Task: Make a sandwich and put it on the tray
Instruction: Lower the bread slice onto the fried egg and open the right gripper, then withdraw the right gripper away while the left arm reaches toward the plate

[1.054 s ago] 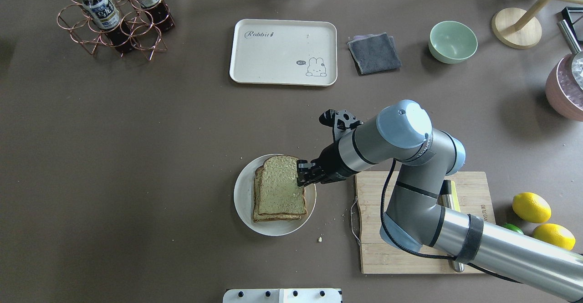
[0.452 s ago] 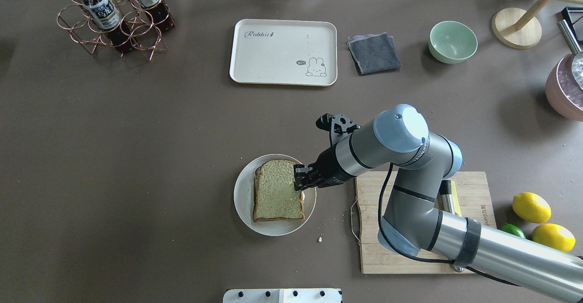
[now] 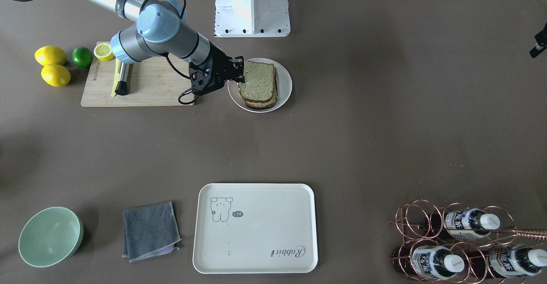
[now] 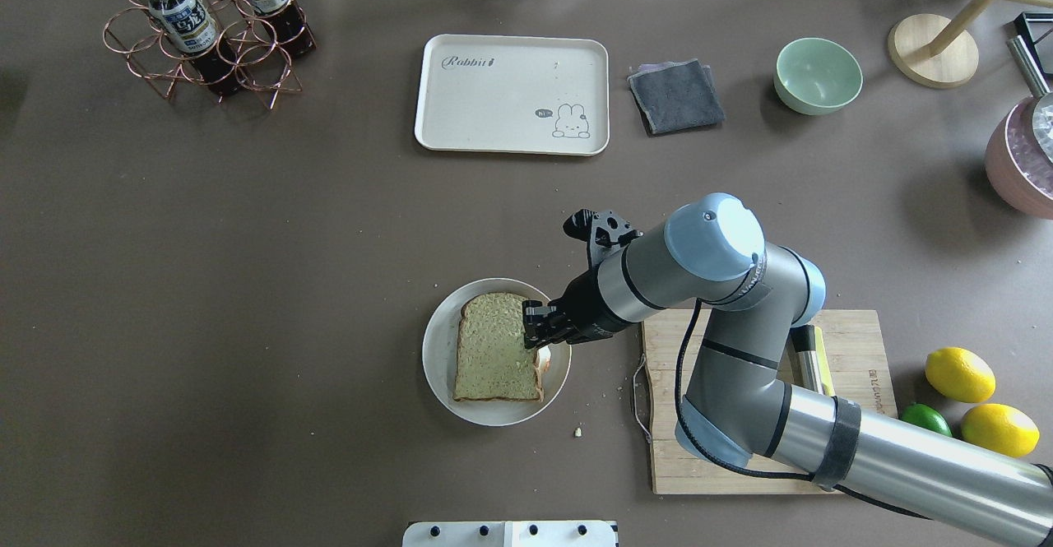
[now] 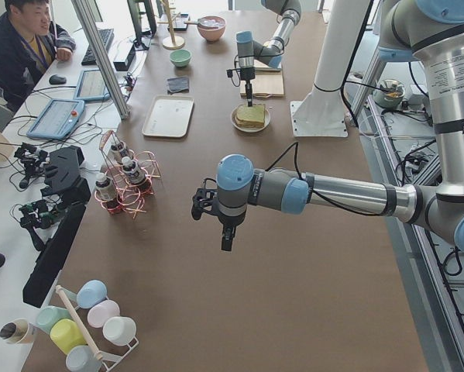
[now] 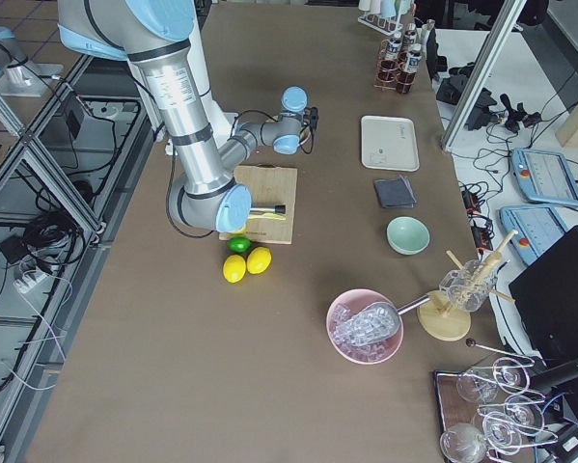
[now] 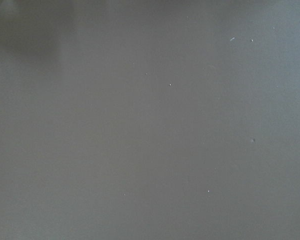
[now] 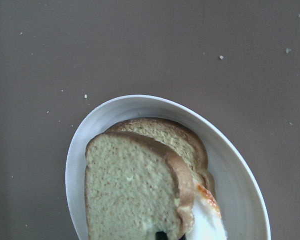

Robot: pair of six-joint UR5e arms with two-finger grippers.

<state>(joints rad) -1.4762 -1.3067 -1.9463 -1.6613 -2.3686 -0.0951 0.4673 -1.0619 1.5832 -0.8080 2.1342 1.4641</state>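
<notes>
The sandwich [image 4: 494,348] lies on a round white plate [image 4: 436,358]: two speckled tan bread slices stacked, with the white egg [image 8: 207,222] and its orange edge peeking out at the right side. My right gripper [image 4: 533,335] is shut on the right edge of the top slice [image 8: 129,190]; the front view shows it there too [image 3: 239,71]. The lower slice [image 8: 175,137] shows behind the top one. The cream tray [image 4: 510,95] lies bare at the far side of the table. My left gripper [image 5: 225,236] hangs over bare table; I cannot tell if it is open.
A wooden cutting board [image 4: 740,448] with a dark-handled tool [image 4: 810,349] lies under my right arm. Lemons [image 4: 958,374] sit at its right. A grey cloth [image 4: 676,95], green bowl [image 4: 818,76] and copper bottle rack [image 4: 206,29] line the far side.
My right gripper has moved left and a little toward the robot, carrying the top slice. The slice now covers the lower one almost squarely instead of sitting offset.
</notes>
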